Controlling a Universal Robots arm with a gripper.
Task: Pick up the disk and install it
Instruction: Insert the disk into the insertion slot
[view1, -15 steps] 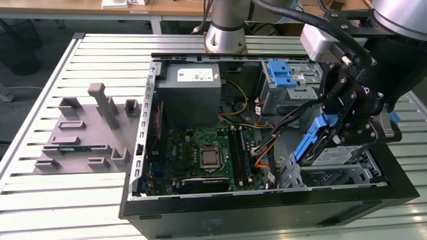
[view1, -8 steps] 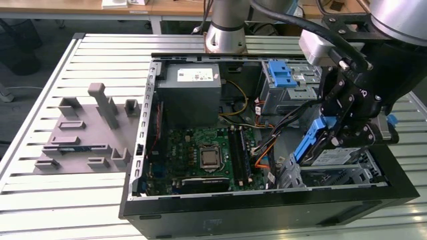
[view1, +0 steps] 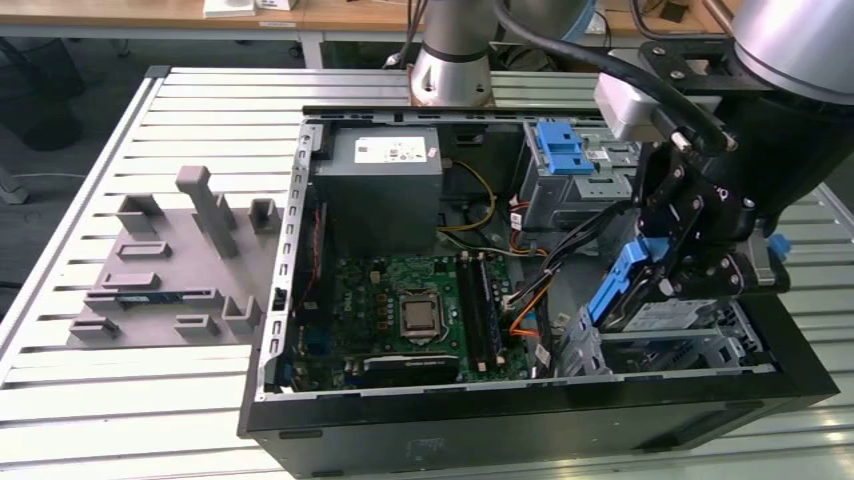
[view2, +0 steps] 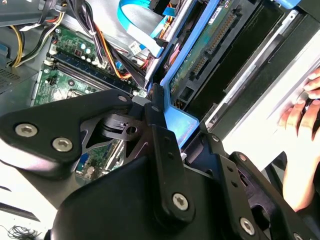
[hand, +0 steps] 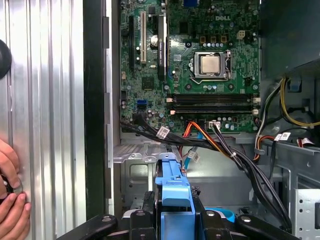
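The disk (view1: 663, 316) is a silver drive with a white label and a blue carrier frame (view1: 614, 285). It hangs tilted just above the metal drive cage (view1: 694, 350) at the front right corner of the open computer case. My gripper (view1: 683, 272) is shut on it from above. In the first wrist view the blue carrier frame (hand: 173, 192) sits between the black fingers (hand: 142, 215), over the cage floor. In the second wrist view the disk's green circuit board (view2: 210, 45) runs beside the gripper's linkage (view2: 125, 130).
The case holds a grey power-supply box (view1: 387, 180), a motherboard (view1: 414, 310) and a light-blue latch piece (view1: 561, 150). Cable bundles (hand: 225, 150) cross beside the cage. A grey fixture (view1: 174, 260) lies on the table. A person's hand (hand: 10, 200) rests near the case.
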